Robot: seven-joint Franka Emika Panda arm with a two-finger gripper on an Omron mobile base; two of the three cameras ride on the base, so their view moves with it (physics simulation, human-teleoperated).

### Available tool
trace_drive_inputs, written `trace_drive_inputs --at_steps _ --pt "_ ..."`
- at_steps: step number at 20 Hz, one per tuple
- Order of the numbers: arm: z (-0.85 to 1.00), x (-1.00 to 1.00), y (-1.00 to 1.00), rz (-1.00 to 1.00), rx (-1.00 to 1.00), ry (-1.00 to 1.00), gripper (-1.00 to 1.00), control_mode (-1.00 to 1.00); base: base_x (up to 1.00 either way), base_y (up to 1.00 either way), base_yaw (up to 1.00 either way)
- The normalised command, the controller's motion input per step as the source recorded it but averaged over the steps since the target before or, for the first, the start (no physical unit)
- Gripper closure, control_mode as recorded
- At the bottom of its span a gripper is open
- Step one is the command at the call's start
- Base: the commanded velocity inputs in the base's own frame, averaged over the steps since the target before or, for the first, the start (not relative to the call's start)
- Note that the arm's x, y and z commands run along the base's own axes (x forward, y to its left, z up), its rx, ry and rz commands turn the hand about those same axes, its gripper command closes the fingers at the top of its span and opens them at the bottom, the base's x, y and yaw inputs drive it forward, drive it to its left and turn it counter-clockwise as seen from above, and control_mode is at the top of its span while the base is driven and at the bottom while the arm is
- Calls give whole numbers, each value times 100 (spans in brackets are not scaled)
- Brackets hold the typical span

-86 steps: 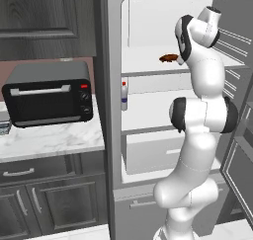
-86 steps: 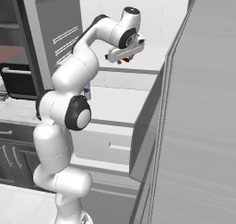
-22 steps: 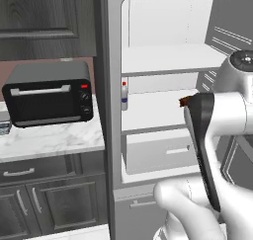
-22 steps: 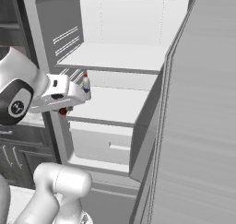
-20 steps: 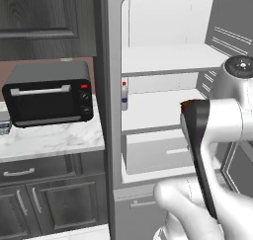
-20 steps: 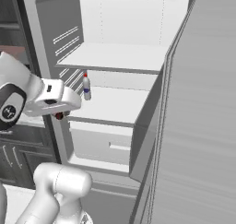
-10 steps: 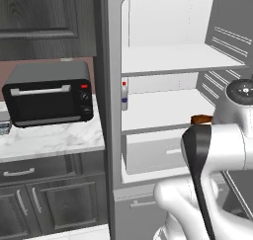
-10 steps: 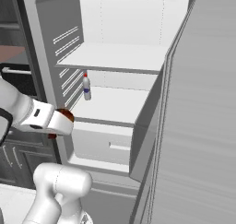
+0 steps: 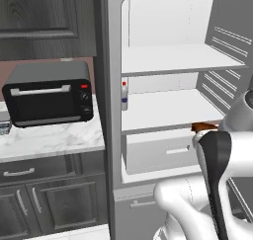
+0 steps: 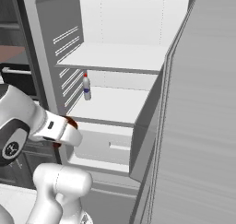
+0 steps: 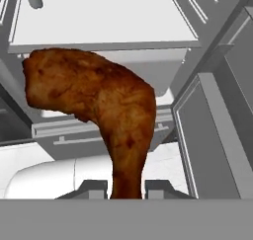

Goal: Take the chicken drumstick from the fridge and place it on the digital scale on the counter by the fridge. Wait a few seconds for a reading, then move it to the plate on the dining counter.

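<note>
Gripper (image 11: pixel 126 188) clamped on the chicken drumstick (image 11: pixel 99 110), clear of the fridge (image 9: pixel 163 71): carry step; next, likely swing left to find the digital scale.

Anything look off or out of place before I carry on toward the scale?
Nothing stands out. The chicken drumstick sits clamped in the gripper, outside the fridge, whose door stands open; a small bottle stands upright on the middle shelf.

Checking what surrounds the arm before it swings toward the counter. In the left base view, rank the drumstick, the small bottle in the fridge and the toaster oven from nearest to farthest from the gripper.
1. Drumstick, in the gripper.
2. Bottle, at the fridge shelf's left end.
3. Toaster oven, on the counter far left.
</note>
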Motion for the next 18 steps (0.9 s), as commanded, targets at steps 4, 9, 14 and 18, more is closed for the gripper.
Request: trace_drive_inputs --at_steps 4,9,14,18 --pt "-16 0 0 3 6 0 100 -100 0 0 0" --pt "-18 0 0 3 7 0 100 -100 0 0 0" --pt "-16 0 0 3 7 0 100 -100 0 0 0" --pt "-18 0 0 2 6 0 100 -100 0 0 0"
